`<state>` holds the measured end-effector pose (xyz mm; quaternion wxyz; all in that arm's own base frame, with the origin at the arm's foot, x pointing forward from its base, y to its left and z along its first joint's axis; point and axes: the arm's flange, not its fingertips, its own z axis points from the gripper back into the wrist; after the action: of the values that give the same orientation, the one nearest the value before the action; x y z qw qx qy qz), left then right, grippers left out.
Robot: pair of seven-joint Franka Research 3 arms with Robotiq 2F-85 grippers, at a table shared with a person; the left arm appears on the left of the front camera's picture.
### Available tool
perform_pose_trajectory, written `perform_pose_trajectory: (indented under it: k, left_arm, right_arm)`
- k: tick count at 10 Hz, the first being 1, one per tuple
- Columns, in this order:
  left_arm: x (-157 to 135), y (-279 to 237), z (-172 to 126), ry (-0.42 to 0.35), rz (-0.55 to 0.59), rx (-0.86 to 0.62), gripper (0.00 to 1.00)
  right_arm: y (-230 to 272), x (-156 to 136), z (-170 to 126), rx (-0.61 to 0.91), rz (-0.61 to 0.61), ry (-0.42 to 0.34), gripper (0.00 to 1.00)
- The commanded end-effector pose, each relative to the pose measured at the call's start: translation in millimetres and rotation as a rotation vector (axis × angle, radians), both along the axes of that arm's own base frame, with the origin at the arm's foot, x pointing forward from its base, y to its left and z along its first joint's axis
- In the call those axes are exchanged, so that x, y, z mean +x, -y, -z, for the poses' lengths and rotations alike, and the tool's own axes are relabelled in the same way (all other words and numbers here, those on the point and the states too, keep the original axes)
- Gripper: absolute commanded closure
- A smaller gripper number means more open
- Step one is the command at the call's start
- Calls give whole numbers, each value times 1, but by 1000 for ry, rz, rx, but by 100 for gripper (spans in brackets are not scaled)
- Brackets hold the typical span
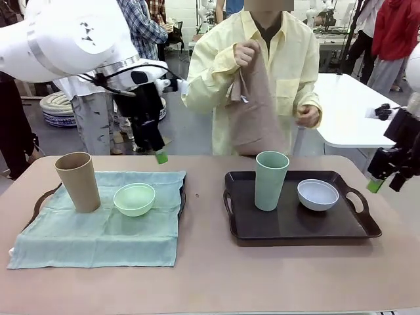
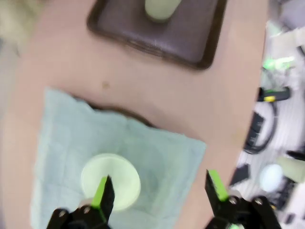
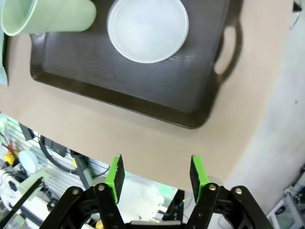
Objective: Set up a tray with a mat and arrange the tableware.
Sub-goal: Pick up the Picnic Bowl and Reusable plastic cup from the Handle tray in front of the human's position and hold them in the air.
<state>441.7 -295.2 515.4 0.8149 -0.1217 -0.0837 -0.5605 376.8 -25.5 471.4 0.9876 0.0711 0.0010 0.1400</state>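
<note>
On the left, a dark tray (image 1: 41,197) is covered by a pale green mat (image 1: 98,233). A tan tumbler (image 1: 77,182) and a mint bowl (image 1: 134,199) stand on the mat. The right dark tray (image 1: 298,226) has no mat and holds a sage green tumbler (image 1: 271,180) and a pale bowl (image 1: 317,194). My left gripper (image 1: 159,154) hangs open above the left tray's far edge, over the mint bowl (image 2: 112,179) and mat (image 2: 152,152). My right gripper (image 1: 386,184) hovers open and empty off the right tray's right end. Below it lie the tray (image 3: 143,90), pale bowl (image 3: 147,28) and sage tumbler (image 3: 47,16).
A person stands at the far side of the table. One raised hand (image 1: 247,52) holds up a brownish cloth (image 1: 256,115); the other hand (image 1: 307,117) is at waist height. A white table (image 1: 348,108) stands behind at the right. Bare tabletop (image 1: 203,275) runs along the near edge.
</note>
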Motion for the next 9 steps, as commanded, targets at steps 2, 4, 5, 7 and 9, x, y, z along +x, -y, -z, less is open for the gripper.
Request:
perform_pose_trajectory:
  k: [2, 4, 5, 7, 9]
  left_arm:
    - [23, 68, 15, 216, 339, -131, 0]
    - [38, 86, 41, 217, 457, -207, 0]
    - [50, 94, 63, 247, 531, -274, 0]
    - [62, 109, 75, 268, 525, -323, 0]
    - [67, 126, 84, 244, 499, -385, 0]
  right_arm:
    - [-77, 31, 9, -107, -12, 46, 28]
    - [-111, 40, 19, -113, -21, 42, 28]
    - [-118, 50, 26, -135, -13, 48, 28]
    - [-129, 57, 32, -122, 20, 41, 28]
    - [-118, 61, 32, -135, 75, 55, 28]
